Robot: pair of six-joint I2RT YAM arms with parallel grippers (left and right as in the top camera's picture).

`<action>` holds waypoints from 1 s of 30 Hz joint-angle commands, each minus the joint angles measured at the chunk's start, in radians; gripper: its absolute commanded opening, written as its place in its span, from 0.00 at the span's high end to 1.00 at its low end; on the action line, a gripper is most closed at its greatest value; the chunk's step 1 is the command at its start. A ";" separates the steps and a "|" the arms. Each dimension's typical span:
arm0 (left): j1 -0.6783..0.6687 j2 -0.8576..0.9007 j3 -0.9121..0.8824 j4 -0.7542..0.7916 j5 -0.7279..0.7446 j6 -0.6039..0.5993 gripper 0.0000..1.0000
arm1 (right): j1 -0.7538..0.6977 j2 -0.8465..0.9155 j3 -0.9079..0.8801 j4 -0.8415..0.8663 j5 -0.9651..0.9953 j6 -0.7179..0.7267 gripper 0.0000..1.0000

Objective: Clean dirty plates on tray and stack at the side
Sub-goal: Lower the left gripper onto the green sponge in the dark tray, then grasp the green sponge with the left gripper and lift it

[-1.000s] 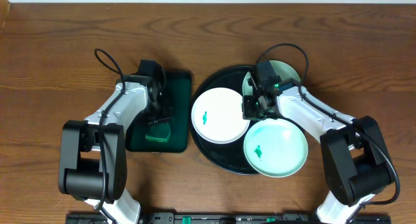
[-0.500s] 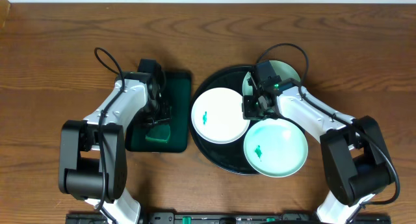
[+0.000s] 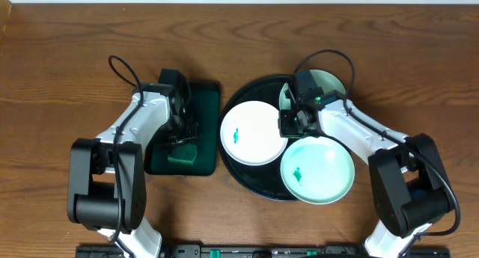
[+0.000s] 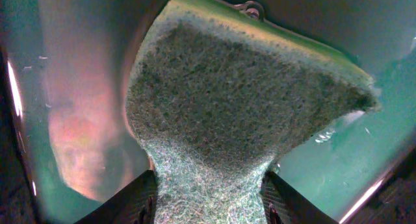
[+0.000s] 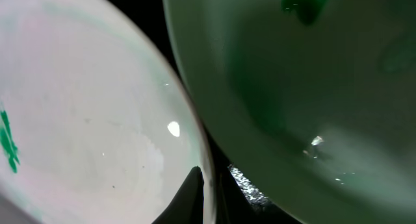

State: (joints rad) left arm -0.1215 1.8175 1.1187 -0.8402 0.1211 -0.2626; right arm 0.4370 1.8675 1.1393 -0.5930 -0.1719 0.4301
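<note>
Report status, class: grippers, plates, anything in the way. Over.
Left gripper shut on sponge over the green tray. Right gripper low between plates, jaws unclear. All three plates on black tray, green smears showing. Nothing blocking.

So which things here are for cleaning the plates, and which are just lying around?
For the job:
left plate
front plate
back plate
black tray
green sponge

Just there:
small green tray, which the sponge sits on
wooden table
</note>
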 commanded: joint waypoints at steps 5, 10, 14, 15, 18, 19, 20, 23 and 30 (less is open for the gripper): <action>-0.001 -0.003 -0.028 0.001 -0.002 -0.002 0.54 | 0.016 0.000 -0.004 0.003 0.010 0.011 0.92; -0.001 -0.003 -0.029 0.005 -0.002 -0.002 0.60 | 0.016 0.000 -0.004 0.003 0.010 0.011 0.92; -0.001 -0.003 -0.031 0.010 -0.002 -0.002 0.60 | 0.016 0.000 -0.004 0.003 0.010 0.011 0.92; -0.001 -0.003 -0.031 0.011 -0.002 -0.002 0.60 | 0.016 0.000 -0.004 0.003 0.010 0.011 0.92; -0.001 -0.003 -0.031 0.015 -0.002 -0.002 0.60 | 0.016 0.000 -0.004 0.003 0.010 0.011 0.92; -0.001 -0.003 -0.031 0.015 -0.002 -0.002 0.61 | 0.016 0.000 -0.004 0.003 0.010 0.011 0.92; -0.001 -0.003 -0.031 0.015 -0.002 -0.002 0.66 | 0.016 0.000 -0.004 0.003 0.010 0.011 0.92; -0.001 -0.003 -0.031 0.015 -0.002 -0.002 0.92 | 0.016 0.000 -0.004 0.003 0.010 0.010 0.92; -0.001 -0.065 -0.003 0.000 -0.002 -0.001 0.93 | 0.016 0.000 -0.004 0.001 0.010 0.010 0.99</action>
State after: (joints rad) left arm -0.1219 1.8145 1.1080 -0.8268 0.1284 -0.2626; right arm 0.4419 1.8675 1.1393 -0.5930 -0.1604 0.4366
